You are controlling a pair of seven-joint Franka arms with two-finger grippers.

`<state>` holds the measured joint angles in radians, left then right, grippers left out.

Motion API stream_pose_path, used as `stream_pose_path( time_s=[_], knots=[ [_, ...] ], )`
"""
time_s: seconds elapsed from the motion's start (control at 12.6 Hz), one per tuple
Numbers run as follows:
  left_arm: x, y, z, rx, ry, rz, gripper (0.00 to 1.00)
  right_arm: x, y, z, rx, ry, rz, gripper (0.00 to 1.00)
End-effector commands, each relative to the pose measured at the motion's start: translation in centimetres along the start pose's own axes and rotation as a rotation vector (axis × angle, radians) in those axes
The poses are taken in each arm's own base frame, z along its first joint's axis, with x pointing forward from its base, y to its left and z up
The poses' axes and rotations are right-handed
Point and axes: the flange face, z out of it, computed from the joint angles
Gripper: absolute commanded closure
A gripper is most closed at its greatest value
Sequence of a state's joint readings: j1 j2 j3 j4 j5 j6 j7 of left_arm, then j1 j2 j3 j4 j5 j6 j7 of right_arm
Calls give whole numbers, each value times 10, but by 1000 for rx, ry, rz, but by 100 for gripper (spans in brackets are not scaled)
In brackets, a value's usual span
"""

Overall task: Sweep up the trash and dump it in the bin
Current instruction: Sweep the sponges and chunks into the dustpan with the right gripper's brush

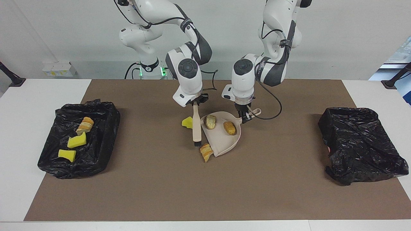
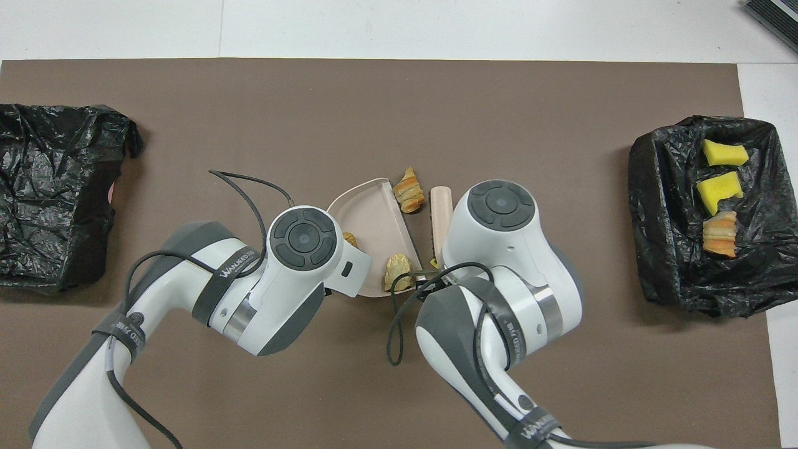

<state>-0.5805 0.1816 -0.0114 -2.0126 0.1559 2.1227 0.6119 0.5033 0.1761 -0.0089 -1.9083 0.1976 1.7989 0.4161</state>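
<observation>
Two tan pastry bits [image 1: 220,124] in your dustpan [image 1: 221,141] — left gripper [image 1: 244,117] pinches its handle, right gripper [image 1: 196,102] clamps brush [image 1: 196,126]; yellow sponge chunk [image 1: 187,122] on mat.

Smooth matt plastic dustpan [image 1: 221,141], crinkled glossy black plastic bin liner [image 1: 359,144], matt brown mat [image 1: 205,192].

two trash pieces [image 1: 220,124] in the dustpan [image 1: 221,139], one piece [image 1: 205,152] at its lip, brush [image 1: 196,125] beside it

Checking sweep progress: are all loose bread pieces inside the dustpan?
No: one bread piece lies on the mat at the dustpan lip.
</observation>
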Motion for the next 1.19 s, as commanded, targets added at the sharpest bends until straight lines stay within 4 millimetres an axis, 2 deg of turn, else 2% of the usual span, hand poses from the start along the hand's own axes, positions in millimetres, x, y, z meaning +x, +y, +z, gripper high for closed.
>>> stream_pose_path(
  time_s=[0.0, 0.08, 0.32, 0.4, 0.55, 0.63, 0.95, 1.11],
  knots=[
    [-11, 3, 0, 15, 4, 1, 100, -15, 28, -13, -29, -17, 101, 100],
    [-12, 2, 1, 12, 1, -2, 100, -27, 42, -9, -47, -23, 155, 100],
    [-14, 1, 2, 7, -6, -5, 100, -50, 79, 23, -68, -46, 187, 100],
    [-14, 2, 1, 6, -7, -5, 100, -57, 83, 34, -56, -15, 178, 100],
    [-14, 3, 1, 2, -13, -7, 100, -54, 80, 46, -50, 8, 101, 100],
    [-14, 4, 1, 2, -15, -8, 100, -50, 76, 51, -50, 15, 71, 100],
    [-21, 10, 3, -11, -32, -6, 100, -51, 18, 75, -50, 32, -26, 100],
    [-21, 11, 5, -13, -34, -7, 100, -54, -16, 73, 103, 21, 11, 100]
  ],
)
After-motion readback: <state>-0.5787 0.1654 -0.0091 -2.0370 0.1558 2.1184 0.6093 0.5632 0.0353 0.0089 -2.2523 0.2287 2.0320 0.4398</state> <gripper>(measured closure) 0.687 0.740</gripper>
